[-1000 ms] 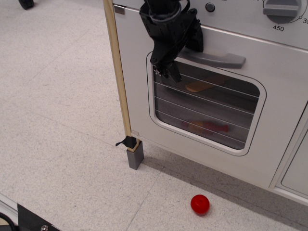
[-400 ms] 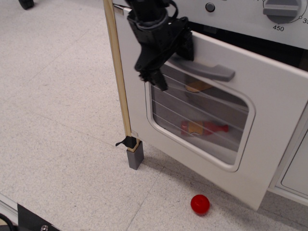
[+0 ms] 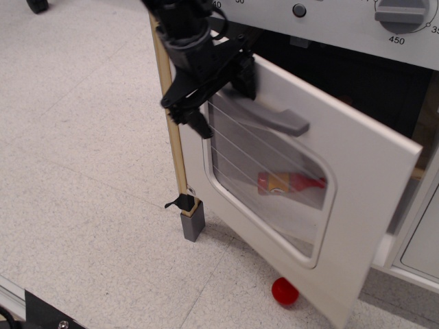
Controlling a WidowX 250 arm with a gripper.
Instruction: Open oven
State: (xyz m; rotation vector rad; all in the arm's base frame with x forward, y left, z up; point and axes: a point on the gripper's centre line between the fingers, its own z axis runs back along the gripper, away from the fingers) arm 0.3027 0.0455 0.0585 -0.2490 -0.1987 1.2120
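The white oven [image 3: 357, 20] fills the upper right. Its door [image 3: 357, 178], with a rounded wire-lined window, hangs partly open and swings out from its left side. The dark inside shows above the door. The grey bar handle [image 3: 278, 118] runs across the door's upper part. My black gripper [image 3: 223, 103] reaches in from the top left. Its fingers stand apart, one on each side of the handle's left end. A grey dial [image 3: 401, 10] and a black button [image 3: 299, 9] sit on the top panel.
A red and yellow toy [image 3: 288, 181] shows through the window. A red ball [image 3: 282, 290] lies on the floor, partly under the door's lower edge. A wooden post [image 3: 168, 103] with a grey foot [image 3: 193, 223] stands at the oven's left corner. A white cabinet panel [image 3: 422, 253] is at the right.
The door was closed a second ago and has swung outward and to the left. My gripper moved left and toward the camera with the handle. The door now partly covers the red ball.
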